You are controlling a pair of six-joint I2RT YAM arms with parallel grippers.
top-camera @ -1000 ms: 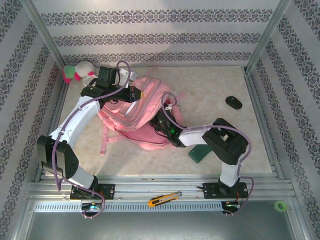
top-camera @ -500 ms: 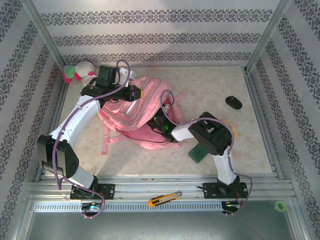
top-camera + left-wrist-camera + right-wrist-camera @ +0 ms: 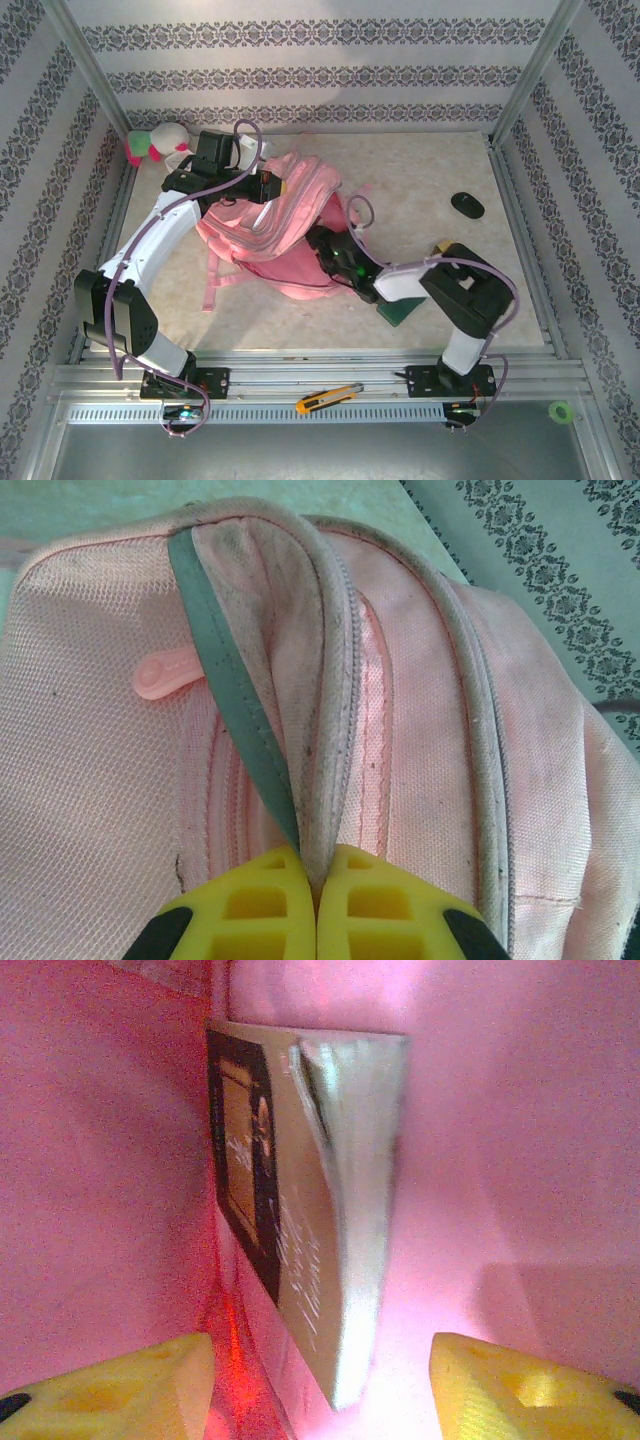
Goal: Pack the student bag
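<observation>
Yellow fingers (image 3: 255, 905) of the left gripper (image 3: 316, 878): pressed flat together, pinching a raised fold of the student bag (image 3: 430, 730) along its grey-green trimmed opening edge. The fold runs away from the tips toward 12 o'clock. A pink zip pull (image 3: 165, 672) lies on the mesh panel at 10 o'clock from the tips.

Yellow fingers (image 3: 130, 1380) of the right gripper (image 3: 322, 1365): spread well apart and holding nothing, one at 7 o'clock and one at 5 o'clock of the wrist view, surrounded by pink fabric. A book (image 3: 300, 1210) stands on edge ahead of the gap. Its dark printed cover faces 9 o'clock and its page edges face 3 o'clock; neither finger touches it.

Top view: the student bag (image 3: 265, 240) lies on the table (image 3: 420, 170), left of centre. The left gripper (image 3: 268, 188) grips its upper edge at 12 o'clock of the bag, and the right gripper (image 3: 325, 245) is at its opening at 3 o'clock. A dark green object (image 3: 400, 308) lies at 4 o'clock of the bag, a black oval object (image 3: 467, 205) at 2 o'clock, and a plush toy (image 3: 160, 145) in the 10 o'clock corner. A yellow utility knife (image 3: 328, 398) rests on the near rail at 6 o'clock.
</observation>
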